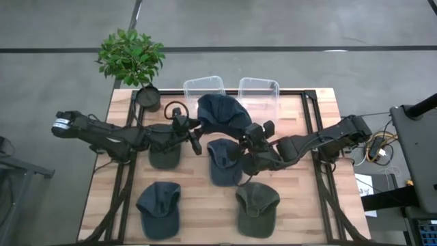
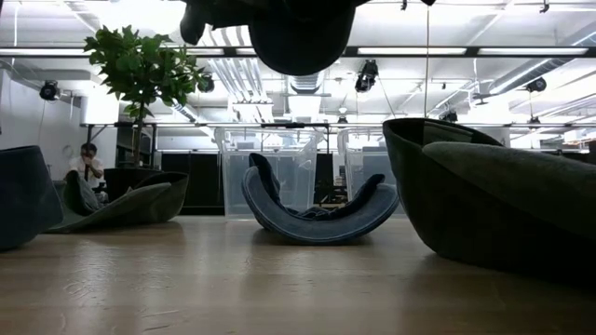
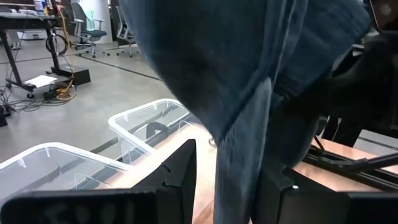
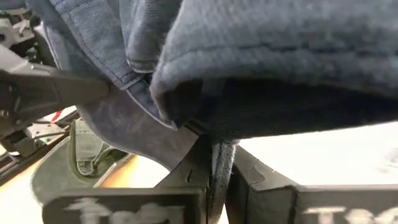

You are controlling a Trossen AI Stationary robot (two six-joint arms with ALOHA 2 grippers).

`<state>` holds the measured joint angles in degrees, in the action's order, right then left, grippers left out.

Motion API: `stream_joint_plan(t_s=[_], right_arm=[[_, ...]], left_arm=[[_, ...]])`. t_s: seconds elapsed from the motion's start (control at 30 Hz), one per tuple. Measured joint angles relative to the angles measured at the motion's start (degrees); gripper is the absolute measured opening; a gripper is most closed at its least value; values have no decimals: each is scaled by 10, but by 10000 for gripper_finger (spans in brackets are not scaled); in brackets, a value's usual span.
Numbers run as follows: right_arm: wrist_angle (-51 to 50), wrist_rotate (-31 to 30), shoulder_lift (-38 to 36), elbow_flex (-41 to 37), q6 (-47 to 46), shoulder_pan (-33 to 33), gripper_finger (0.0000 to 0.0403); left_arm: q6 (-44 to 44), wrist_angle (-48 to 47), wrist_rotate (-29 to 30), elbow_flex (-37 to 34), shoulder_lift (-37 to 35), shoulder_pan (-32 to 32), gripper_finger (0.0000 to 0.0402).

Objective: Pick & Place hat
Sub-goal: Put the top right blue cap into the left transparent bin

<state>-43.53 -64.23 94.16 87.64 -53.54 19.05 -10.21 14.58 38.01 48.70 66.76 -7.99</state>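
A dark blue hat (image 1: 220,113) is held up above the table between both grippers, just in front of two clear bins. In the low view it hangs at the top of the picture (image 2: 298,37). My left gripper (image 1: 194,137) is part open on its left side. My right gripper (image 1: 251,137) is shut on its right side. Several other hats rest on the wooden table: a dark green one (image 1: 164,154), a blue one (image 1: 224,162) lying crown down (image 2: 317,209), another blue one (image 1: 158,205) and a green one (image 1: 257,206). My left gripper (image 3: 230,186) has a fold of the blue hat's cloth (image 3: 239,155) at the hat's left edge between its two open fingers (image 3: 180,174), coming from the table's left. The hat is lifted clear of the table. My right gripper (image 4: 217,180) pinches the blue hat's lower rim (image 4: 217,152) on its right side between its two fingers (image 4: 255,177), coming from the table's right. The cloth bunches above the fingers and the hat is off the table.
Two clear plastic bins (image 1: 203,87) (image 1: 259,89) stand at the table's far edge, behind the raised hat. A potted plant (image 1: 131,56) stands at the far left corner. The green hat (image 2: 494,195) looms close at the right of the low view. A person sits far back in the room (image 2: 88,167).
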Motion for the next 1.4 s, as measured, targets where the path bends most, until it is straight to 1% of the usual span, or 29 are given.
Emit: stream_joint_plan(t_s=[0.13, 0.2, 0.27, 0.37, 0.5, 0.6, 0.67, 0.73, 0.8, 0.87, 0.97, 1.1, 1.23, 1.3, 1.4], right_arm=[[0, 10, 5, 0, 1, 0, 13], [0, 20, 5, 0, 2, 0, 13], [0, 26, 5, 0, 5, 0, 13], [1, 26, 5, 0, 15, 0, 13], [2, 27, 5, 0, 18, 0, 13], [5, 35, 5, 0, 43, 0, 13], [7, 53, 4, 0, 57, 0, 17], [5, 85, 1, 0, 70, -1, 30], [1, 114, -2, 0, 80, -1, 49], [-8, 145, -4, 0, 94, 1, 69], [-20, 190, -4, 0, 108, 5, 96], [-49, 223, -7, 0, 108, 1, 125], [-101, 250, -8, 0, 106, 4, 143], [-129, 259, -8, 0, 106, 6, 148], [-172, 258, -7, 0, 102, 15, 150]], left_arm=[[-11, -1, -10, 1, 0, 1, 104], [-16, -1, -10, 1, 0, 1, 92], [-17, -1, -10, 1, 0, 1, 68], [-15, -1, -8, 1, 0, 1, 17], [-15, -1, -3, 1, 0, 1, 9], [-15, -4, 21, 1, 0, 1, 6], [-15, -9, 45, 1, 0, 1, 6], [-15, -8, 60, 1, 0, 4, 6], [-15, -9, 77, 1, -1, 11, 6], [-16, -11, 118, 1, -1, 21, 6], [-21, -10, 150, 4, -3, 32, 6], [-41, -11, 140, 12, -4, 47, 6], [-66, -11, 131, 28, -4, 57, 5], [-66, -10, 93, 38, -6, 60, 5], [-64, -7, -10, 53, -22, 71, 5]])
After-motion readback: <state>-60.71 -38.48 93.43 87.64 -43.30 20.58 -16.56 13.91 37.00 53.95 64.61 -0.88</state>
